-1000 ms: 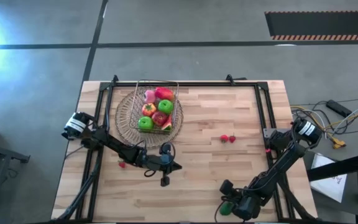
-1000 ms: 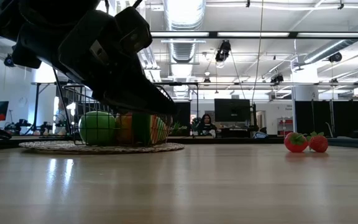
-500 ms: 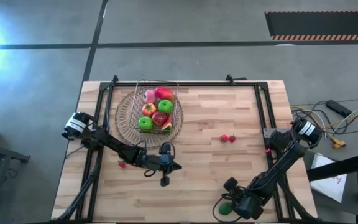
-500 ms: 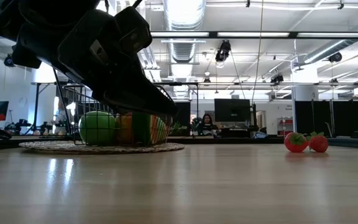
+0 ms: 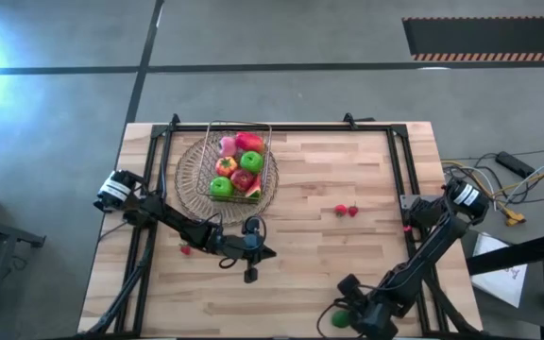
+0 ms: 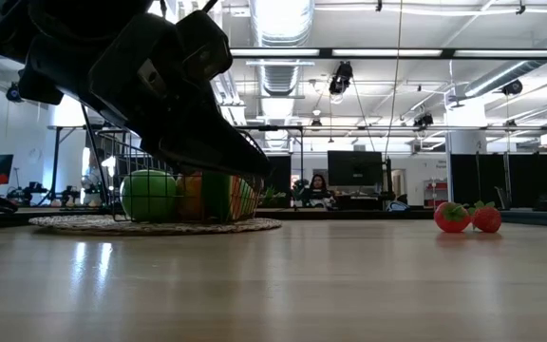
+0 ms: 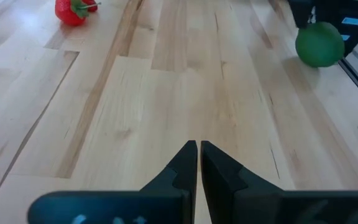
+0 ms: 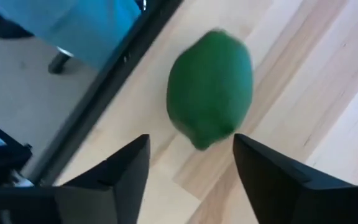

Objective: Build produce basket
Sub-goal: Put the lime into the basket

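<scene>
One green lime-like fruit (image 8: 210, 87) is lined up just ahead of the right gripper (image 8: 190, 165), whose fingers (image 8: 124, 174) are spread wide and hold nothing. The fruit lies at the near edge of the bench (image 5: 348, 255), beside the dark frame rail, and the right gripper (image 5: 348, 304) is seen low over it in the high view. The step in hand is judged to be the approach to a pick, not yet a grasp.

The wire basket (image 5: 239, 162) stands on a woven mat (image 5: 189, 175) at the far left of the bench, already stocked with green apples, a red apple, a peach and a tomato. Two small strawberries (image 5: 347, 211) lie apart near the middle, and one more (image 7: 72, 10) by the left arm.

The left gripper (image 7: 199, 149) rests above bare wood near the bench's middle, fingers pressed together and empty.

Next, the right fingers would need to be advanced around the round fruit and closed squarely, since it may roll toward the edge; a long carry across to the basket would follow.
</scene>
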{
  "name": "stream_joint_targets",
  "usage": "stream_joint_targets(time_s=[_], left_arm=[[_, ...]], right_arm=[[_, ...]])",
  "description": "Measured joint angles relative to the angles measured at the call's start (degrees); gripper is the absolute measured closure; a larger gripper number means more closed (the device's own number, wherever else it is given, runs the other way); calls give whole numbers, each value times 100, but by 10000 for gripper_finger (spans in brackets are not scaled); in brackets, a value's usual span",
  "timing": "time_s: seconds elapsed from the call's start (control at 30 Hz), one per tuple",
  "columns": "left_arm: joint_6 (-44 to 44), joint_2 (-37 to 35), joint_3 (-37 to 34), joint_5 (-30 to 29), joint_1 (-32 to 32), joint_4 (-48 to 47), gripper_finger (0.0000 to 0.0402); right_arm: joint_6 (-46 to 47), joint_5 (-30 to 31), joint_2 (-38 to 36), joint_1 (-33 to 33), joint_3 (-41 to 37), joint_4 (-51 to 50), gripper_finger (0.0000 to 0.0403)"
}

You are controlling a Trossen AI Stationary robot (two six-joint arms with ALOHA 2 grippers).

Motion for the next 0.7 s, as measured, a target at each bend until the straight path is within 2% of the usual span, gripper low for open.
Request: stream_joint_targets(time_s=[0.27, 0.4, 0.5, 0.7], left_arm=[[-103, 0, -15, 2, -2, -4, 398], [-139, 0, -15, 2, -2, -4, 398], [-242, 0, -27, 4, -2, -6, 398], [-243, 0, -44, 7, -2, -6, 398]], right_arm=[[398, 315, 3, 0, -30, 365, 108], [412, 461, 43, 11, -74, 764, 86], [420, 469, 96, 15, -133, 919, 84], [291, 468, 195, 17, -507, 1722, 107]])
